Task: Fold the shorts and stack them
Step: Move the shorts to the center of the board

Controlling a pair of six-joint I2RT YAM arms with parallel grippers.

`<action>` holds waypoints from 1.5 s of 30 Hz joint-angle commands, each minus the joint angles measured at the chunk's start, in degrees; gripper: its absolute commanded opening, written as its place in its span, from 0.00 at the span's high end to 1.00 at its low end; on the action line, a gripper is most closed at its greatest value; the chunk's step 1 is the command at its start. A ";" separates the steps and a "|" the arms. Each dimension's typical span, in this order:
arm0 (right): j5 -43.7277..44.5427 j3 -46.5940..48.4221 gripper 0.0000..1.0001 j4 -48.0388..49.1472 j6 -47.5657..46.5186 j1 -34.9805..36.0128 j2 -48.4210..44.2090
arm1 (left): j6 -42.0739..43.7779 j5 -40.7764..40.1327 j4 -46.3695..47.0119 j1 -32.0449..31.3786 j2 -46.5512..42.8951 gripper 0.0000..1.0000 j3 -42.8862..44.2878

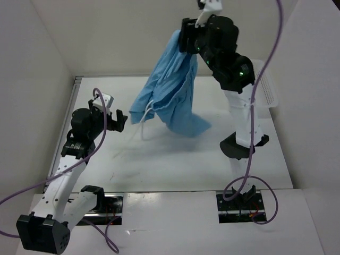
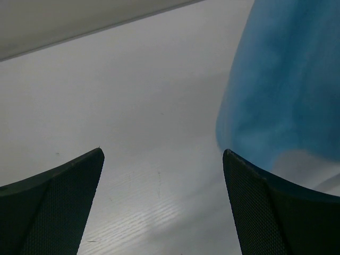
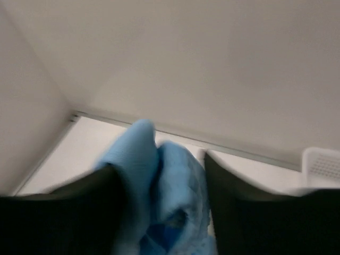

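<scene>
The light blue shorts (image 1: 169, 90) hang in the air from my right gripper (image 1: 186, 40), which is raised high at the back and opening around a bunched edge of the fabric (image 3: 159, 180). The lower leg end touches the table at about the middle. The thin white drawstring (image 1: 144, 118) dangles on the left side. My left gripper (image 1: 118, 120) is open and empty, low above the table, just left of the hanging shorts. In the left wrist view the blue fabric (image 2: 287, 85) fills the upper right, beyond the right finger (image 2: 265, 207).
A white mesh basket (image 1: 265, 87) stands at the back right, partly behind the right arm; its corner shows in the right wrist view (image 3: 323, 164). White walls close in the table on the left, back and right. Purple cables trail from both arms.
</scene>
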 commanded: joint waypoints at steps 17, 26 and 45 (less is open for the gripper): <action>-7.22 -102.25 0.00 0.89 -7.98 -0.81 -46.11 | 0.23 -2.41 5.55 7.20 0.71 0.01 -4.37; -6.24 -108.18 0.00 36.93 -22.45 4.37 -34.27 | 0.23 8.57 0.02 9.58 9.24 0.01 0.02; -22.16 -93.32 0.13 37.91 -23.53 4.37 -5.25 | 0.23 10.69 -2.09 9.58 10.92 0.01 -4.81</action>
